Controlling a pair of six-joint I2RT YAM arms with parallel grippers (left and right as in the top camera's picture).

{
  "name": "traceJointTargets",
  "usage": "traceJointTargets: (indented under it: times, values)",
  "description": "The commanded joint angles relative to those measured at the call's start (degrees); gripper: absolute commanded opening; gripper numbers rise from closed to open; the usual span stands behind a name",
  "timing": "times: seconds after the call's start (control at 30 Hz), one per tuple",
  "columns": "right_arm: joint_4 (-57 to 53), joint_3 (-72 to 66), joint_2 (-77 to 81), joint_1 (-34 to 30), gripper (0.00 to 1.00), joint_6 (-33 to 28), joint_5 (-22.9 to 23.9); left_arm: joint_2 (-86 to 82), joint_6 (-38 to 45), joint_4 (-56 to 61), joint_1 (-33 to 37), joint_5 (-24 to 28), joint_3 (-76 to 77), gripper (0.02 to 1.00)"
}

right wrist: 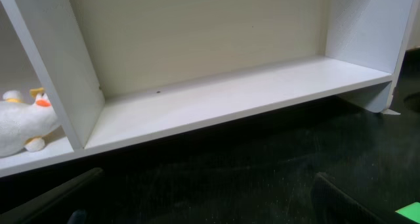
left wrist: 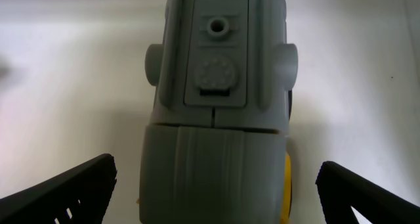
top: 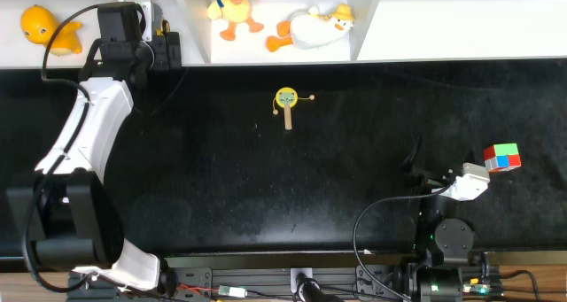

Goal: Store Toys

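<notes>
Top view: four toys sit in the shelf (top: 372,23) at twelve o'clock: an orange duck (top: 40,27), a grey toy, a yellow duck (top: 235,8) and a white duck (top: 310,27). The left arm (top: 93,125) reaches to eleven o'clock. I judge two remain on the table (top: 177,187): a rattle drum (top: 286,101) near centre and a colour cube (top: 501,158) at three o'clock.

Left wrist view: the left gripper (left wrist: 220,191) is spread wide, fingers clear of a grey toy (left wrist: 220,86) standing between them on a white surface.

Right wrist view: the right gripper (right wrist: 210,198) is spread, holding nothing, facing the shelf.

No writing is legible.
</notes>
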Motion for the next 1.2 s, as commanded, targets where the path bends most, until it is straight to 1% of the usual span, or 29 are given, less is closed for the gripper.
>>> traceJointTargets:
  times: [0.03, 0.1, 0.17, 0.23, 0.3, 0.33, 0.37, 0.4, 0.43, 0.47, 0.57, 0.63, 0.67, 0.73, 0.77, 0.8, 0.87, 0.9, 1.0, 1.03, 1.07, 1.2]
  values:
    - [0.39, -0.74, -0.55, -0.07, 0.996, -0.17, 0.11, -3.91, 0.44, -0.09, -0.20, 0.46, -1.73, 0.996]
    - [0.39, -0.74, -0.55, -0.07, 0.993, -0.17, 0.11, -7.02, 0.44, 1.11, -0.20, 0.46, -5.42, 0.998]
    - [0.39, -0.74, -0.55, -0.07, 0.996, -0.17, 0.11, -17.09, 0.44, 5.38, 0.11, 0.04, -18.34, 0.998]
    - [0.39, -0.74, -0.55, -0.07, 0.996, -0.17, 0.11, -23.74, 0.42, 5.18, 0.72, -1.79, -25.22, 0.998]
    - [0.39, -0.74, -0.55, -0.07, 0.996, -0.17, 0.11, -31.32, -1.09, 4.63, 1.40, -1.68, -32.41, 1.000]
    - [0.39, -0.74, -0.55, -0.07, 0.993, -0.17, 0.11, -34.51, -5.51, 5.05, 1.64, -2.51, -35.34, 0.950]
    - [0.39, -0.74, -0.55, -0.07, 0.996, -0.17, 0.11, -38.36, -13.64, 6.27, 2.08, -4.61, -38.86, 0.752]
    - [0.39, -0.74, -0.55, -0.07, 0.993, -0.17, 0.11, -42.51, -21.07, 7.56, 2.40, -5.03, -42.36, 0.998]
    - [0.39, -0.74, -0.55, -0.07, 0.998, -0.17, 0.11, -49.09, -28.11, 9.38, 2.49, -4.94, -47.36, 0.998]
    - [0.39, -0.76, -0.55, -0.07, 0.996, -0.17, 0.11, -55.60, -31.04, 12.41, 2.47, -4.92, -52.04, 0.998]
    - [0.39, -0.74, -0.55, -0.07, 0.993, -0.17, 0.11, -64.26, -31.58, 19.28, 2.34, -4.61, -57.90, 0.998]
    - [0.39, -0.74, -0.55, -0.07, 0.996, -0.15, 0.11, -69.57, -31.23, 24.85, 2.32, -4.04, -61.61, 0.998]
    - [0.39, -0.74, -0.55, -0.07, 0.996, -0.17, 0.11, -74.14, -27.47, 28.26, 2.16, -2.67, -64.39, 0.998]
    - [0.39, -0.74, -0.55, -0.07, 0.996, -0.17, 0.11, -78.29, -19.08, 30.95, 1.09, -0.37, -66.71, 0.998]
    - [0.39, -0.74, -0.55, -0.07, 0.996, -0.17, 0.11, -82.51, -11.15, 30.93, -0.92, 0.92, -68.43, 0.996]
    - [0.39, -0.74, -0.55, -0.07, 0.996, -0.17, 0.11, -84.48, -8.70, 29.83, -2.03, 0.90, -69.13, 0.998]
    - [0.39, -0.74, -0.55, -0.07, 0.996, -0.17, 0.11, -87.86, -6.47, 26.62, -3.69, 0.87, -70.34, 0.998]
    - [0.39, -0.74, -0.55, -0.07, 0.993, -0.17, 0.11, -91.80, -5.99, 20.74, -4.55, 0.90, -71.32, 0.998]
    - [0.39, -0.74, -0.55, -0.07, 0.993, -0.17, 0.11, -96.80, -5.99, 15.06, -4.63, 1.11, -73.18, 0.998]
    - [0.39, -0.74, -0.55, -0.07, 0.993, -0.17, 0.11, -98.29, -5.88, 14.10, -4.66, 1.16, -74.14, 0.998]
    - [0.39, -0.74, -0.55, -0.07, 0.996, -0.17, 0.11, -99.36, -3.87, 13.97, -4.66, 2.25, -73.99, 0.998]
    - [0.39, -0.74, -0.55, -0.07, 0.996, -0.17, 0.11, -101.13, 2.80, 13.90, -4.74, 1.92, -74.01, 0.998]
